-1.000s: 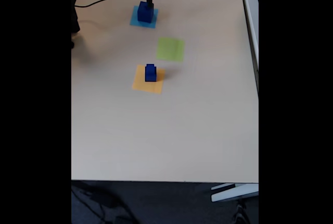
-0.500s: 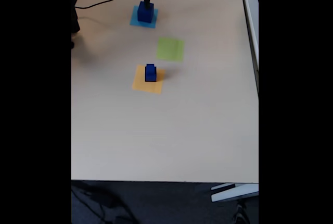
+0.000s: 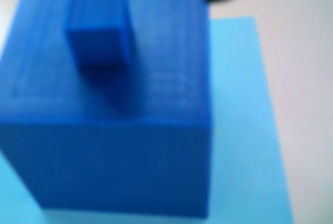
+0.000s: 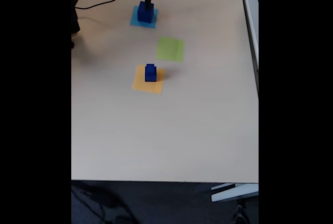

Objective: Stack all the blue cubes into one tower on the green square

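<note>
The arm is hanging over the large blue cube (image 3: 109, 125) carrying a small cube (image 3: 99, 26) on the light-blue square (image 4: 143, 17), fingers at least partly open, their motion unreadable, likely needing a grasp toward the bare green square (image 4: 170, 49).

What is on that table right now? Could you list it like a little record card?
Table: pale beige table
Coloured squares: light-blue square, green square, orange-yellow square
On light-blue square: large blue cube with a small blue cube on top
On orange-yellow square: short blue stack, smaller cube above
On green square: nothing yet
Arm: gripper just above the far stack; its fingers are at least partly open; whether they are moving cannot be told
</note>
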